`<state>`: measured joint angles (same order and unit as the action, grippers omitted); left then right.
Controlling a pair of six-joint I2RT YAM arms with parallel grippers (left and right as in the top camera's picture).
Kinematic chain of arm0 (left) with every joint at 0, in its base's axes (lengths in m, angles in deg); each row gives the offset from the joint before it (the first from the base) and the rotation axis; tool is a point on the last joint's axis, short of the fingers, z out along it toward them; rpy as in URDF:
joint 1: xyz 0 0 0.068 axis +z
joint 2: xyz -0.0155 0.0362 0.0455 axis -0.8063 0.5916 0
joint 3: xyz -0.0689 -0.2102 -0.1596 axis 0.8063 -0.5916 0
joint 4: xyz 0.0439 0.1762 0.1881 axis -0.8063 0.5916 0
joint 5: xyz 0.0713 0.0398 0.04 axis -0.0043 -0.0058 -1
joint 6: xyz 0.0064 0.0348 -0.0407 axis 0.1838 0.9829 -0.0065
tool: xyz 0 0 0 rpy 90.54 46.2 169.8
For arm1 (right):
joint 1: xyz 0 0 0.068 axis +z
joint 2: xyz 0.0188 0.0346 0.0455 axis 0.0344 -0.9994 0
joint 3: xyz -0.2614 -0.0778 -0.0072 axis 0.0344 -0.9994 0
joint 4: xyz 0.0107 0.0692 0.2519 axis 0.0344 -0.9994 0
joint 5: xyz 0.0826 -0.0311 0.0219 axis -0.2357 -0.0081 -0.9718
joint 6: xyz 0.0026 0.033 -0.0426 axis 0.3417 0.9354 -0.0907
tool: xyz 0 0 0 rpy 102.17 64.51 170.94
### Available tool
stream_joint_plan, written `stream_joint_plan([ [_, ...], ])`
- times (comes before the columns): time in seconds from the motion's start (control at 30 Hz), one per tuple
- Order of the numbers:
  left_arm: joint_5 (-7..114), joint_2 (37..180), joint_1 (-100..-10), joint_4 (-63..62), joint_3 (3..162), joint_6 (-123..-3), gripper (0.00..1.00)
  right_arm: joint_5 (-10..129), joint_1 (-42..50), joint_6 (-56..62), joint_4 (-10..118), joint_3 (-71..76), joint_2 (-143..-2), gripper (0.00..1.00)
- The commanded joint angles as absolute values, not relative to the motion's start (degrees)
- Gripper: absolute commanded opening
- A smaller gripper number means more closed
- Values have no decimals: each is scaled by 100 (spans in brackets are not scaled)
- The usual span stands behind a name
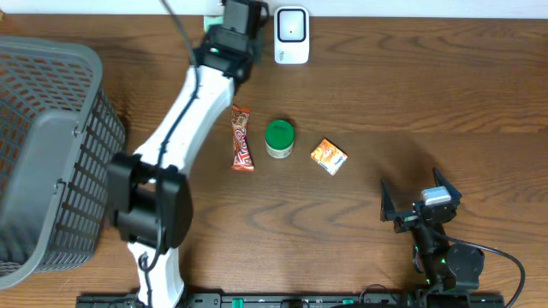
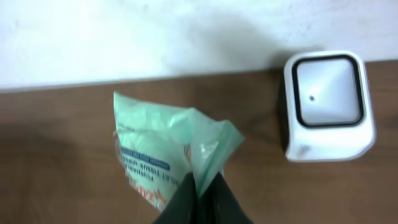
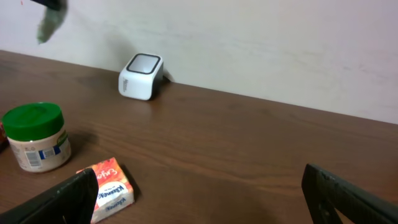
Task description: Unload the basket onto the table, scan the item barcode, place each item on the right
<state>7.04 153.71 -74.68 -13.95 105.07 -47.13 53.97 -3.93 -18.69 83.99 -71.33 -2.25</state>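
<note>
A pale green tissue packet (image 2: 158, 146) with blue and red print hangs above the table, and my left gripper (image 2: 202, 190) is shut on its crimped edge. The white barcode scanner (image 2: 328, 102) stands just to the right of the packet, against the back wall, its dark-framed window facing up. In the overhead view the left gripper (image 1: 233, 15) is at the table's back edge, left of the scanner (image 1: 291, 34), and hides the packet. Near the front right, my right gripper (image 1: 417, 192) stands open and holds nothing. The right wrist view shows the scanner (image 3: 142, 76) far off.
A red candy bar (image 1: 242, 138), a green-lidded jar (image 1: 279, 139) and a small orange stock cube box (image 1: 329, 156) lie in a row mid-table. A grey mesh basket (image 1: 51, 154) fills the left side. The orange box (image 3: 107, 186) is close to my right gripper's left finger.
</note>
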Motion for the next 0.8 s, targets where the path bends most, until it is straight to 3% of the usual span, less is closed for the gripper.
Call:
stream_joint_plan([
  [0.0, -380, 15859, -7811, -2057, 10527, -3474, 7, 5400, -338, -1884, 8371, -7139, -194, 99],
  [0.37, -845, 16941, -8310, -4284, 10559, -1428, 7, 5400, -338, -1884, 8371, -7139, -194, 99],
  [0.77, -799, 17846, -8362, -5265, 10865, -73, 7, 5400, -338, -1884, 8371, -7139, -194, 99],
])
